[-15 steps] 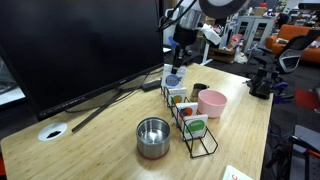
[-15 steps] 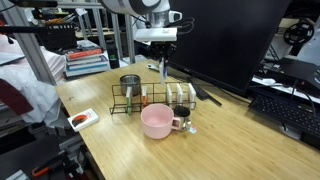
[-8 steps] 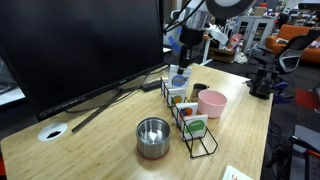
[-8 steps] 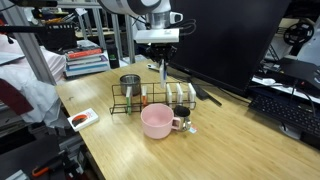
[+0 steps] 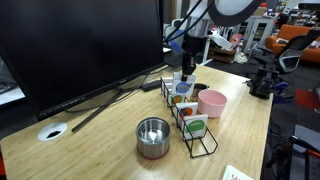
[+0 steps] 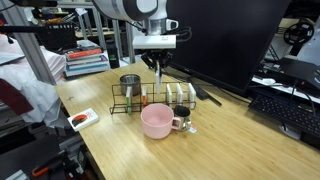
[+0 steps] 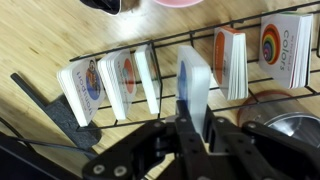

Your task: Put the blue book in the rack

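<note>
Both jaws flank the upright blue book.

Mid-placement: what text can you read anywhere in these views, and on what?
"colors": on the white book with the rainbow swirl, far right in the wrist view, printed sideways.
The blue book held in the end effector: edge-on, no cover text visible.
"transport": on the leftmost book in the wrist view, sideways.
Other covers: too blurred to read.
</note>
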Motion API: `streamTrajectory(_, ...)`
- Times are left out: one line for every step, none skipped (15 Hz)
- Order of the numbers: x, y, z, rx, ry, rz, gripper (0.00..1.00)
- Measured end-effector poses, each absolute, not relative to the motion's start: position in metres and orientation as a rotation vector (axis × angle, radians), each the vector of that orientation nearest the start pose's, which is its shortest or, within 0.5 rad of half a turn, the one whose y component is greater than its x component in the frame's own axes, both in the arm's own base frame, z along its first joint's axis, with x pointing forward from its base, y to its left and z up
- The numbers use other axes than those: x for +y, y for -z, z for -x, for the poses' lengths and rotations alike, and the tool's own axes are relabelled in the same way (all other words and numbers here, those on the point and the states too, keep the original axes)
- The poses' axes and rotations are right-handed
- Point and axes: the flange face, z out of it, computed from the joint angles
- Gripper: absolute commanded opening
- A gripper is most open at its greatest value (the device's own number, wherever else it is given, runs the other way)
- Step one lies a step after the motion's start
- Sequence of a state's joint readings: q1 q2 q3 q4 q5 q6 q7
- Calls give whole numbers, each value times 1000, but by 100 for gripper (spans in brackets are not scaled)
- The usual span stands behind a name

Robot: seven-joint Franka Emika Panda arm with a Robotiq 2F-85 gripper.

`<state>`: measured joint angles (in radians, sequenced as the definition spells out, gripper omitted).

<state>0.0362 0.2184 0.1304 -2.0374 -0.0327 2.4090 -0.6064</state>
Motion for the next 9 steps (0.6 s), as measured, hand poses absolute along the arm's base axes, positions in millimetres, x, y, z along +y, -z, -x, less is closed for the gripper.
streamTrajectory(97,-352,-593,-1224,230,2916,4)
streamTrajectory(97,-350,-592,-1232,217,2913,4)
streamTrajectory(97,-348,-591,-1240,207,2909,4)
streamTrajectory(98,-346,-590,-1249,201,2904,4)
streamTrajectory(99,-344,-590,-1257,195,2899,4)
streamTrajectory(99,-342,-590,-1261,189,2896,4)
streamTrajectory(100,-339,-590,-1264,188,2895,4)
streamTrajectory(100,-337,-591,-1271,188,2896,4)
streamTrajectory(100,-335,-592,-1282,188,2898,4)
